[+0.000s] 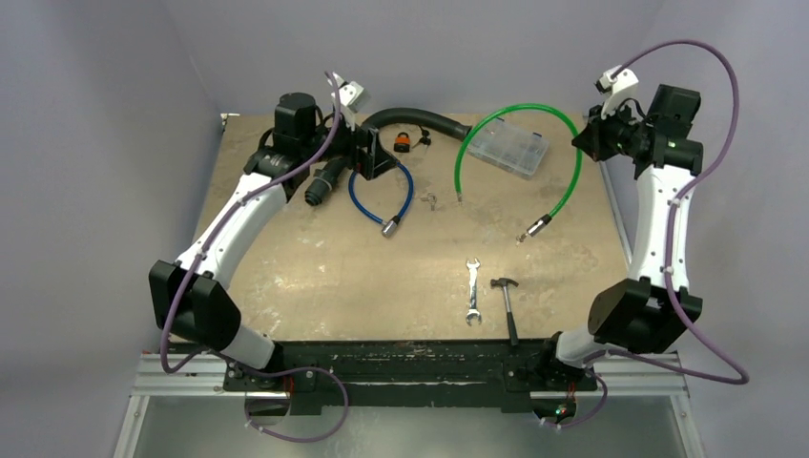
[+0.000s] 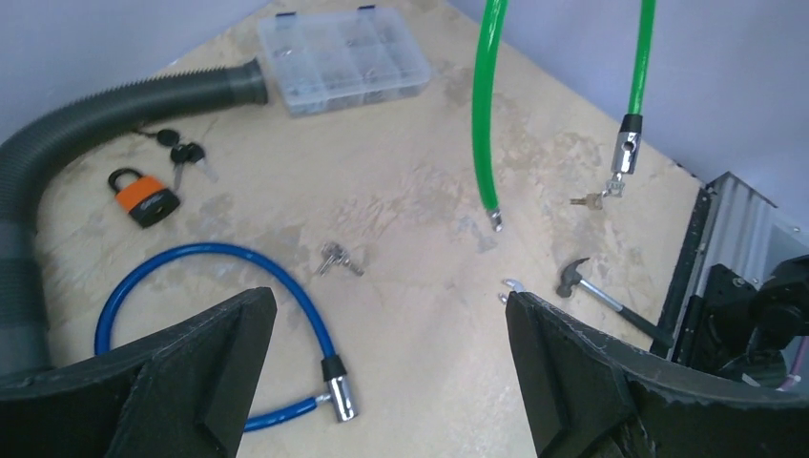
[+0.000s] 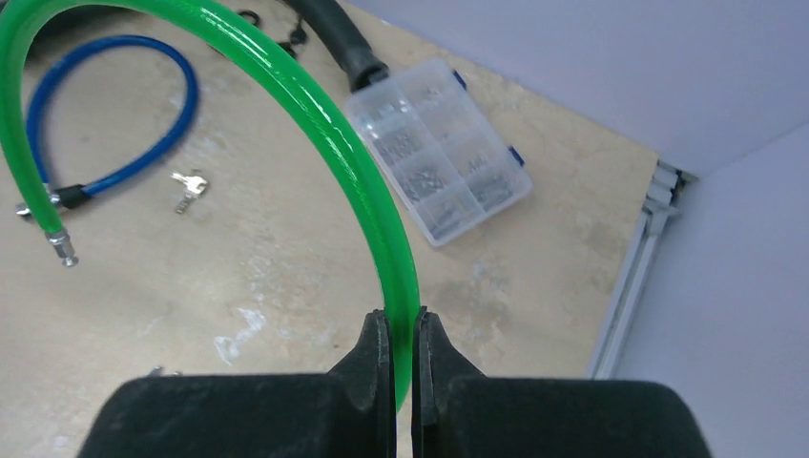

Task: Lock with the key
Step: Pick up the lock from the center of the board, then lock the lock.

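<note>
Early stage, nothing locked yet. Right gripper (image 3: 401, 329) clenched on glossy green cable lock (image 3: 315, 105), holding its arch raised above clear plastic compartment box (image 1: 510, 148). Cable ends well apart: bare pin tip (image 1: 460, 198) left of box, metal lock head (image 1: 539, 226) on box's near side, small key (image 2: 596, 198) at its tip, insertion unclear. Left gripper (image 2: 386, 301) released, empty, far left of box. Left to do, by judgement: join ends, turn key.
</note>
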You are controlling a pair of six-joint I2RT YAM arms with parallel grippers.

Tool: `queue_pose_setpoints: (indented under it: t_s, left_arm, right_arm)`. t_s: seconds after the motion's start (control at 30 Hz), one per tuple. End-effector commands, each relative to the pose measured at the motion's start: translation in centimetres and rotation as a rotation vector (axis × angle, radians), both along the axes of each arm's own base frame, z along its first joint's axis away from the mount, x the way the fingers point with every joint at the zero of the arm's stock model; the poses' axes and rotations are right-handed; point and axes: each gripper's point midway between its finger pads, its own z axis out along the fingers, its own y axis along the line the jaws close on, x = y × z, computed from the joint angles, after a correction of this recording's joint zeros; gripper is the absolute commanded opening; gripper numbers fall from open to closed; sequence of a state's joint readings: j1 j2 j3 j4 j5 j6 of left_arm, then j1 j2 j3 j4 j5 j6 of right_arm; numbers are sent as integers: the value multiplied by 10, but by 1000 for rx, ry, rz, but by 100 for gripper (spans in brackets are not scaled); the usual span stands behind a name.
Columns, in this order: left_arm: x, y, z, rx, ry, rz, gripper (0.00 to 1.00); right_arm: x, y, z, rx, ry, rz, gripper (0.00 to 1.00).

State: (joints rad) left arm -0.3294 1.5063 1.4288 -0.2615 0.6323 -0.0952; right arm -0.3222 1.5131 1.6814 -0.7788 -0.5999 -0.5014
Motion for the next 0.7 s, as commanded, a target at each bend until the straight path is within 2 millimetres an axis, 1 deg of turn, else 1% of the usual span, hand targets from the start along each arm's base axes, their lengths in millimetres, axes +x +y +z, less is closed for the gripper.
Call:
queue_pose_setpoints:
  t_s: [0.0, 0.1, 0.23, 0.3, 0.33, 0.37, 0.4, 0.47, 0.53, 0.6, 0.67]
  left_arm:
    - [-6, -28, 49, -91, -105, -104, 100]
    - [-8, -41, 48, -95, -89, -116, 100]
    - [-11, -58, 33, -60, -65, -133, 100]
    - [-15, -65, 27, -39, -66, -147, 100]
    - [-17, -68, 24, -32, -61, -152, 100]
    - [-19, -70, 22, -28, -54, -160, 100]
    - [-22, -73, 20, -24, -49, -169, 100]
    - [-25, -77, 16, -17, -41, -183, 99]
    - [-29, -80, 14, -25, -26, -204, 95]
    - [-32, -81, 14, -35, -17, -210, 93]
    - [-34, -79, 18, -44, -22, -204, 93]
  right_arm:
    - [-27, 51, 58, 87, -116, 136, 0]
    - [-38, 80, 61, 95, -125, 194, 0]
    - [-50, 124, 66, 126, -132, 278, 0]
    - [-54, 141, 66, 134, -130, 314, 0]
    - [-55, 145, 66, 132, -132, 320, 0]
    - [-58, 157, 66, 131, -132, 350, 0]
    - [-60, 165, 67, 133, -136, 367, 0]
    - [-62, 177, 65, 137, -139, 395, 0]
    - [-61, 184, 62, 133, -140, 400, 0]
    - [-57, 185, 59, 130, -143, 389, 0]
    - [-52, 183, 57, 125, -145, 371, 0]
